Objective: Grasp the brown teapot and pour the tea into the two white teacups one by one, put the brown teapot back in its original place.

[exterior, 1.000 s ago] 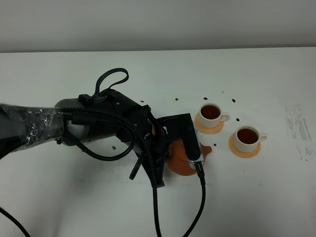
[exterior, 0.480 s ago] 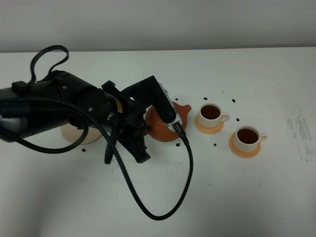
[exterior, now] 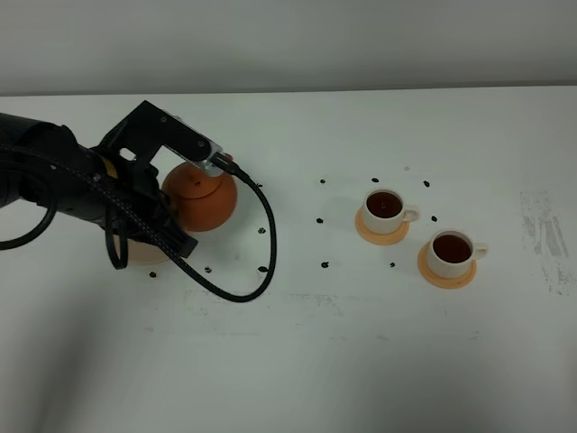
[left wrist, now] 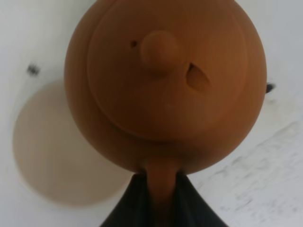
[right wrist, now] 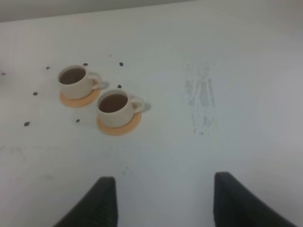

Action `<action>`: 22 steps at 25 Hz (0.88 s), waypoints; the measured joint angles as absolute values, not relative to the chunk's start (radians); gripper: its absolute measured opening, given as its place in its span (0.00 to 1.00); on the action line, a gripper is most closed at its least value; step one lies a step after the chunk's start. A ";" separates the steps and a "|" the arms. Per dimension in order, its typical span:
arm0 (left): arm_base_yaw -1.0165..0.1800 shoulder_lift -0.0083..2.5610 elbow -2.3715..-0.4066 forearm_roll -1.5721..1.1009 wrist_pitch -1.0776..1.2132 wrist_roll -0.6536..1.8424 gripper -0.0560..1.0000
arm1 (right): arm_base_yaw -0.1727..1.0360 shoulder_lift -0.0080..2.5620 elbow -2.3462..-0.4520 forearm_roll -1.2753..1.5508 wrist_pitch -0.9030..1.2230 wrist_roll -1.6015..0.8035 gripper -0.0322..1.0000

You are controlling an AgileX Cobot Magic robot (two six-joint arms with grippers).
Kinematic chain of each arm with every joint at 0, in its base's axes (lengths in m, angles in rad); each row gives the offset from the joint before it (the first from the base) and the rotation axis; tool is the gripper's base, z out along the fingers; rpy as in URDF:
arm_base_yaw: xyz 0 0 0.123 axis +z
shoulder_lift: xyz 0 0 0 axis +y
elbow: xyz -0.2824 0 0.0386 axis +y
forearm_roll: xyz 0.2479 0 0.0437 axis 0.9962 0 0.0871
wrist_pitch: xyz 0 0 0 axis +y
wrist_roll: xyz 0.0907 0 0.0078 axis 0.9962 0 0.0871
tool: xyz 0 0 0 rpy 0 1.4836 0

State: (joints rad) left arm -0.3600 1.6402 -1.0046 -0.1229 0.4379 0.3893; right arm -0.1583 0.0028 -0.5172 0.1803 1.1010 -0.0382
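I have carried the teapot point(exterior: 199, 198) away from the two filled cups point(exterior: 385, 206) and it now hangs just beside the beige saucer point(left wrist: 52, 151), partly over its edge. The left claw point(left wrist: 160, 182) stays clamped shut on its handle; only lowering and release remain, I judge.

High camera overlooks the whole counter point(exterior: 297, 361); left wrist looks straight down, close; right wrist views it obliquely from farther

White table point(exterior: 297, 361): beige saucer point(exterior: 144, 251) left; two orange coasters point(exterior: 380, 234) point(exterior: 446, 273) right; scattered dark specks point(exterior: 325, 265).
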 joint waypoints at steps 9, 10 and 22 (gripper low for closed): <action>-0.261 1.613 -0.913 -0.123 0.427 0.356 0.13 | -0.158 0.003 -0.517 0.180 1.101 -0.038 0.46; -0.251 1.613 -0.910 -0.123 0.425 0.353 0.13 | -0.158 0.003 -0.517 0.180 1.101 -0.038 0.46; -0.184 1.619 -0.878 -0.124 0.369 0.338 0.13 | -0.158 0.003 -0.517 0.180 1.101 -0.038 0.46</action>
